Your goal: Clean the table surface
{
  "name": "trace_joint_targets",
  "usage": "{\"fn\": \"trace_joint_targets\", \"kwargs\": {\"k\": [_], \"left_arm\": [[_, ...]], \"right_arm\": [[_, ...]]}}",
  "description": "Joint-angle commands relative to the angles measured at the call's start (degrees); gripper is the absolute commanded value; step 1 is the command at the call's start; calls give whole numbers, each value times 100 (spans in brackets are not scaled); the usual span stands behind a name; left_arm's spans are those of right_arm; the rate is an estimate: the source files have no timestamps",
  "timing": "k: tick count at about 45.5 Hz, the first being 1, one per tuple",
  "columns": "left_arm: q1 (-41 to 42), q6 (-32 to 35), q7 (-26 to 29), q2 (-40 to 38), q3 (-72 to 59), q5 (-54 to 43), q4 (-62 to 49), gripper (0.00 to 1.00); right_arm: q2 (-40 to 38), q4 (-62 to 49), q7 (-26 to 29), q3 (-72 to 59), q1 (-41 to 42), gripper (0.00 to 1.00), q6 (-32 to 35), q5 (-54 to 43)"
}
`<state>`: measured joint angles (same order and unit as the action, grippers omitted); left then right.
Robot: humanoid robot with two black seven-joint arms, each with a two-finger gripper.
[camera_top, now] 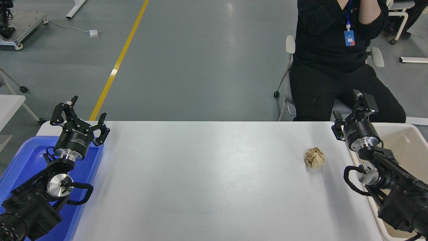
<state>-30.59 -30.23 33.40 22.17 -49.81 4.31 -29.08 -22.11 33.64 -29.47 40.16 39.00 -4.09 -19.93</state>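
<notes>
Step in hand: the crumpled ball of tan paper (314, 158) is judged to be the thing to be cleared from the large smooth white table surface (207, 180) — a reach toward it is what the scene calls for
Target position: the paper ball lies on the right part of the tabletop, near the far right corner, apart from both grippers
How it is best done: the right gripper (351, 113) should be brought over the ball from above and lowered squarely, so that the light wad is enclosed rather than nudged away; a gentle closure is likely enough, since crumpled paper yields
Drop-off: the beige bin (406, 140) just beside the table's right edge is the probable destination — a short carry
Right arm pose: it is extended from the lower right, wrist raised, the claw held above the table's far right corner beside the bin rim, pointing away from the camera
Right claw state: fingers spread, nothing held
Left arm: the left gripper (80, 115) is parked over the blue plastic tray (20, 157) at the lower left, claw released and empty
Background: a seated person in black (329, 63) is at the far side
</notes>
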Motion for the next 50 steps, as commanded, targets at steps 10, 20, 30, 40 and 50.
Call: {"fn": "trace_joint_targets", "kwargs": {"k": [10, 20, 30, 40, 50], "left_arm": [[0, 0, 0, 7, -2, 0, -1, 100], [0, 0, 0, 7, 7, 0, -1, 100], [0, 0, 0, 7, 7, 0, -1, 100], [0, 0, 0, 7, 7, 0, -1, 100], [0, 0, 0, -2, -2, 0, -1, 100]], "right_arm": [[-645, -630, 38, -5647, 1926, 99, -30, -397], [-636, -630, 29, -7777, 2638, 99, 66, -1222], [-619, -630, 20, -7963, 2815, 99, 304, -3173], [-417, -525, -6, -7980, 2911, 99, 418, -4062], [-30, -323, -6, -7971, 2894, 99, 471, -4062]]}}
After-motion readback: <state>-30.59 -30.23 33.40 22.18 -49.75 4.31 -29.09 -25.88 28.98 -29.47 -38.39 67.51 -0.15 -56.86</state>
